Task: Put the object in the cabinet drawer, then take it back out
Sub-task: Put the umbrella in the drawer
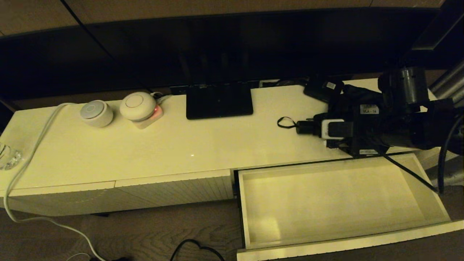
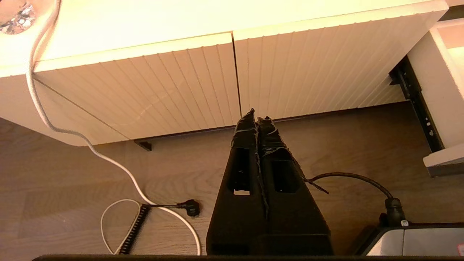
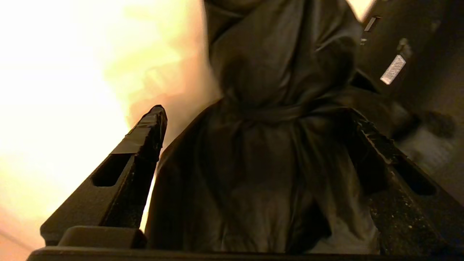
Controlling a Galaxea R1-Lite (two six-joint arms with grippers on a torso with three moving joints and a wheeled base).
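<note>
The black folding umbrella point(image 1: 348, 105) lies on the cabinet top at the right, with its short handle point(image 1: 306, 127) and thin wrist loop point(image 1: 286, 122) pointing left. My right gripper point(image 3: 259, 127) is open and straddles the bunched fabric point(image 3: 272, 163). A sliver of light shows between one finger point(image 3: 145, 141) and the cloth. The cabinet drawer point(image 1: 362, 243) is pulled out below it and holds nothing. My left gripper point(image 2: 257, 119) is shut and holds nothing. It hangs low over the floor, in front of the closed ribbed fronts point(image 2: 311, 72).
A small flat black box with a white label point(image 1: 323, 88) lies behind the umbrella. A monitor base point(image 1: 219, 101) stands at mid-back, two round white devices point(image 1: 137, 106) at back left. A white cable point(image 1: 32, 145) and a glass point(image 1: 8, 156) are at the left edge.
</note>
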